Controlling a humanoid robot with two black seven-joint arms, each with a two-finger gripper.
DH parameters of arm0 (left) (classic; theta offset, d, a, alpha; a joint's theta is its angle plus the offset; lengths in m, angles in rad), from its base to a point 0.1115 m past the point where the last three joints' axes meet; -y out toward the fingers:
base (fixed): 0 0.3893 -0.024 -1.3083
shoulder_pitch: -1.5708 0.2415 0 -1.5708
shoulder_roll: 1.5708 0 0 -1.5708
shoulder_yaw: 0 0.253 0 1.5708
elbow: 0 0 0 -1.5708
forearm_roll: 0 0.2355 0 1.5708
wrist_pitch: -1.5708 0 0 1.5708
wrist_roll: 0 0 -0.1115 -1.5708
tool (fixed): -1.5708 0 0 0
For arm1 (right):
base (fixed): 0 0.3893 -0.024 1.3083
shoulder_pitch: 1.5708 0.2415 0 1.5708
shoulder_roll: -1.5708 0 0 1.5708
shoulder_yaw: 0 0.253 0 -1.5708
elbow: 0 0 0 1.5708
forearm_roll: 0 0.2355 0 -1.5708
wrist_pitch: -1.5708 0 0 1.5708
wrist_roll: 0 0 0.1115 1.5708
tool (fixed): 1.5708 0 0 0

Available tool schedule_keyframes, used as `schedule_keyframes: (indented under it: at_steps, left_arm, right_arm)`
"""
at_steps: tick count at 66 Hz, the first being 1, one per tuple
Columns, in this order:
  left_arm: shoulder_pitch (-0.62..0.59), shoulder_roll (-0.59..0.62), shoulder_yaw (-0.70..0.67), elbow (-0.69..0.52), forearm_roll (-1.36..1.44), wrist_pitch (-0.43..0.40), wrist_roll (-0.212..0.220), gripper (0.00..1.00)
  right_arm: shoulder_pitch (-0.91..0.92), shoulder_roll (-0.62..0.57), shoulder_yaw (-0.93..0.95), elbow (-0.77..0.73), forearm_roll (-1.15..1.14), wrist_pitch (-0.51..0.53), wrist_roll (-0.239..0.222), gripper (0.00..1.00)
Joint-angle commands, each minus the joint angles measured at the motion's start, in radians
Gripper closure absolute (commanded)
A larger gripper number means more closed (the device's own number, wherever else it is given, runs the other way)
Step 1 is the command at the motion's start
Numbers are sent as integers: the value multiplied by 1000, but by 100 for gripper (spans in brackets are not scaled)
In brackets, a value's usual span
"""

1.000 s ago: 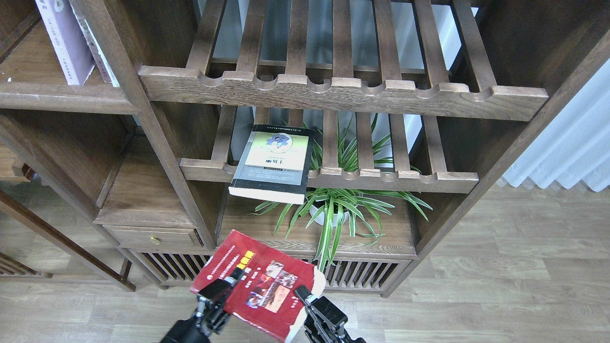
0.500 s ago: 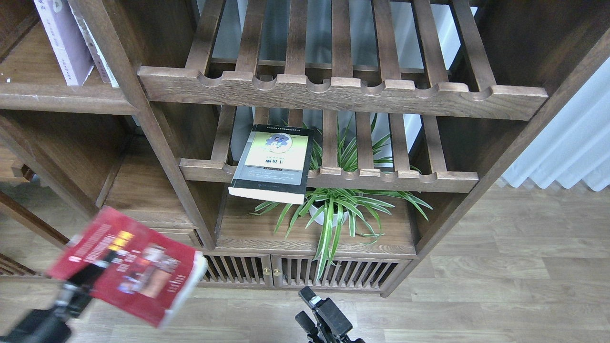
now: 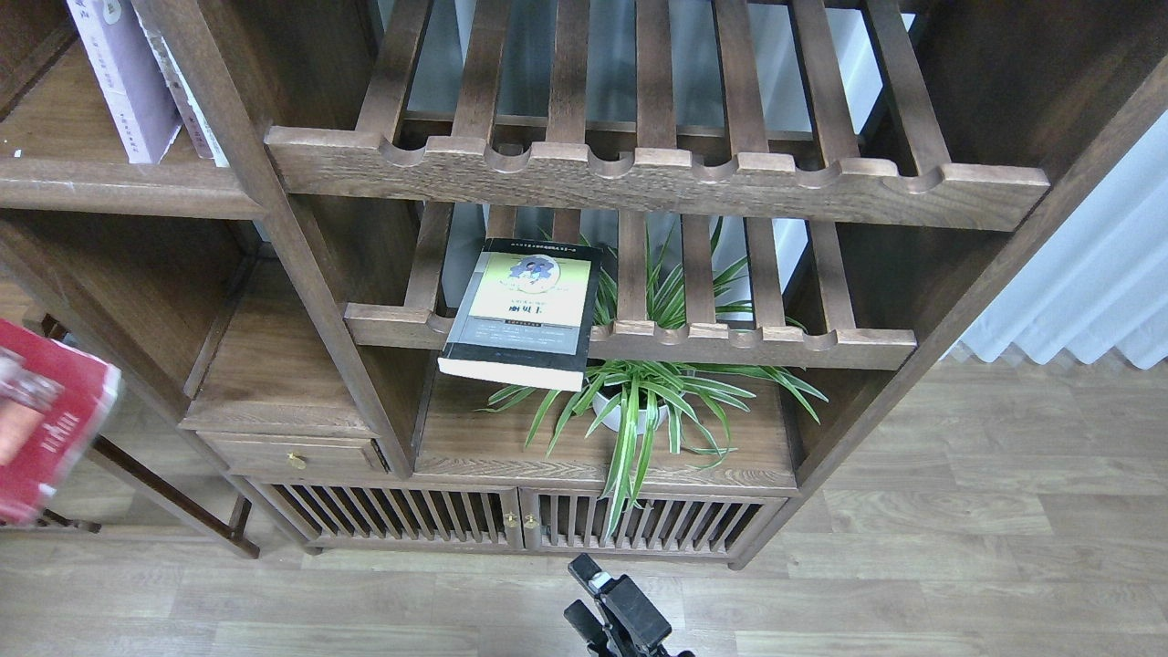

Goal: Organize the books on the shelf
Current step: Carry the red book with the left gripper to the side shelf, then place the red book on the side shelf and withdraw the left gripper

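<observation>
The thick red book shows only in part at the left edge, blurred and tilted, in the air in front of the bookcase. My left gripper is out of view, so its hold on the book does not show. The black-grey book with the yellow-green panel lies flat on the lower slatted rack and overhangs its front rail. The pale lavender book stands upright on the solid dark-brown shelf at the upper left. My right gripper is low at the bottom centre, open and empty.
A thin white-spined book leans beside the lavender one. A potted spider plant stands under the lower rack. An upper slatted rack spans the middle. A drawer and slatted doors sit below. A white curtain hangs at the right.
The red book has swung from the bottom centre far to the left and upward, now half out of view. The left gripper left the view. The right gripper is still open and stays low.
</observation>
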Motion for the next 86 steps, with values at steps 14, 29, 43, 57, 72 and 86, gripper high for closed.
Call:
schedule_keyframes:
  at_steps: [14, 29, 43, 57, 72, 86]
  left_arm:
    - [-218, 84, -22, 12, 127, 0, 32, 98]
    - [-445, 85, 1, 31, 336, 0, 35, 98]
    - [-670, 76, 110, 63, 477, 0, 35, 98]
    - [-850, 61, 216, 111, 583, 0, 35, 98]
    - [-1064, -19, 314, 219, 741, 0, 38, 98]
    - [-1255, -47, 427, 379, 802, 0, 38, 98]
  right_arm:
    - [-19, 0, 3, 0, -20, 0, 0, 0]
    - [-25, 0, 3, 0, -21, 0, 0, 0]
    - [-27, 0, 3, 0, -21, 0, 0, 0]
    - [-28, 0, 3, 0, -21, 0, 0, 0]
    - [-30, 0, 1, 0, -21, 0, 0, 0]
    - [-33, 0, 4, 0, -21, 0, 2, 0]
